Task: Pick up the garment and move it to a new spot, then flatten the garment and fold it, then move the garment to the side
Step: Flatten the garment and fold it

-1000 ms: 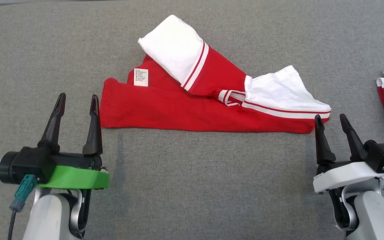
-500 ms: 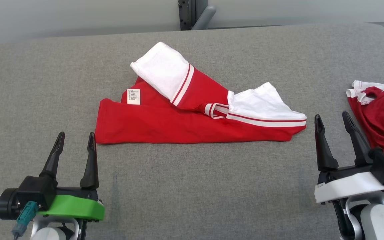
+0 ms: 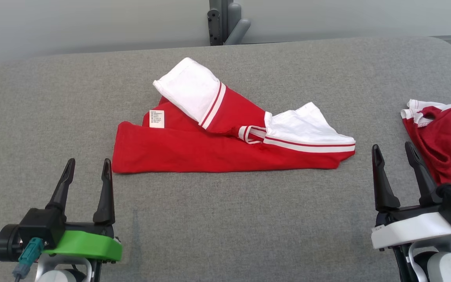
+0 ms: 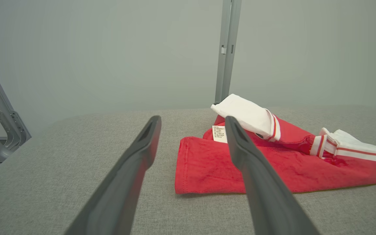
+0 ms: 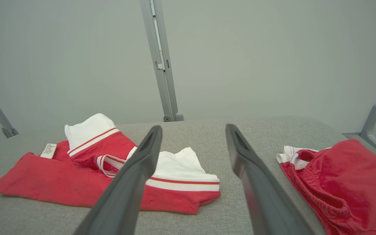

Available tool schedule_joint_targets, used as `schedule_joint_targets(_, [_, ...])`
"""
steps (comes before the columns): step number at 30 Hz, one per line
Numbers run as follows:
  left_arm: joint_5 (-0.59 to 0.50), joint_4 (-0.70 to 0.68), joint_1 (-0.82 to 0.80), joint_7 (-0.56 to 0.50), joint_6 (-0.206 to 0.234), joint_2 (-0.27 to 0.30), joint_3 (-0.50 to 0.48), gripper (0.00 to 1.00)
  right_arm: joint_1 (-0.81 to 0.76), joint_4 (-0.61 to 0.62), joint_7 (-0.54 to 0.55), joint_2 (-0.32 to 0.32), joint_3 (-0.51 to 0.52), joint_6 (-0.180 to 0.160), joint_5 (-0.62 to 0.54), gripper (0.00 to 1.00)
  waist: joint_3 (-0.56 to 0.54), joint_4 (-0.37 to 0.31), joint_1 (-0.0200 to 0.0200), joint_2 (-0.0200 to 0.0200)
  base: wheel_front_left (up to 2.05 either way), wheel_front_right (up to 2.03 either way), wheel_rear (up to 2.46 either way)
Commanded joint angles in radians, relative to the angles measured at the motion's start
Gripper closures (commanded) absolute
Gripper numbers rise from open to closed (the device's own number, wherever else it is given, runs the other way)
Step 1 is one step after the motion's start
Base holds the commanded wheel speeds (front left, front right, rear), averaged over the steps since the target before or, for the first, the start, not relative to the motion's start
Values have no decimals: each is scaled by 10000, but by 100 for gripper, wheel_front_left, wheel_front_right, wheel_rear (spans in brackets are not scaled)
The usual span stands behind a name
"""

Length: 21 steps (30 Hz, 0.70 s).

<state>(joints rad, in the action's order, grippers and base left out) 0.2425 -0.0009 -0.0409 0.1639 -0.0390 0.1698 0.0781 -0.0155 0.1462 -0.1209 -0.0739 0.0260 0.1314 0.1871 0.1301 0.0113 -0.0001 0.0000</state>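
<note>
The red-and-white garment (image 3: 217, 154) lies folded into a long band at the centre of the frame on the grey worktop (image 3: 229, 227). The left pincer (image 3: 89, 161) at lower left and the right pincer (image 3: 392, 145) at lower right both gape wide and empty. They flank its two ends, seemingly poised to grab them and carry it aside.

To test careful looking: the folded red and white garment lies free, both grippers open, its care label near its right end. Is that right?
No: the head view shows the care label near the left end of the garment. The rest holds: it lies free, with the left gripper and right gripper open.
</note>
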Motion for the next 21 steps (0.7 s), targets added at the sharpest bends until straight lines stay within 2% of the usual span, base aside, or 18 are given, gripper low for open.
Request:
schedule_joint_targets(1, [16, -3, -27, 10, 42, 73, 1, 0, -94, 67, 12, 22, 30, -14, -11, 0, 13, 3, 1, 0, 0, 0, 0])
schedule_joint_targets(5, [86, 71, -258, 25, 35, 69, 22, 0, -68, 117, 46, 47, 41, -14, -26, 0, 54, -13, 1, 0, 0, 0, 0])
schedule_joint_targets(8, [240, 102, -747, -77, -170, 44, 143, 0, 4, 193, 63, 64, 83, -14, -4, 0, 211, 8, 1, 0, 0, 0, 0])
schedule_joint_targets(12, [1078, 1131, -2370, -1361, -657, 275, 450, 0, 438, 316, 112, 67, -173, -14, -10, 0, 846, -177, 1, 0, 0, 0, 0])
schedule_joint_targets(21, [3112, 3955, -4277, -3217, -907, 1022, 478, 0, 913, 18, -146, 75, -468, -14, 175, 0, 1696, -830, 1, 0, 0, 0, 0])
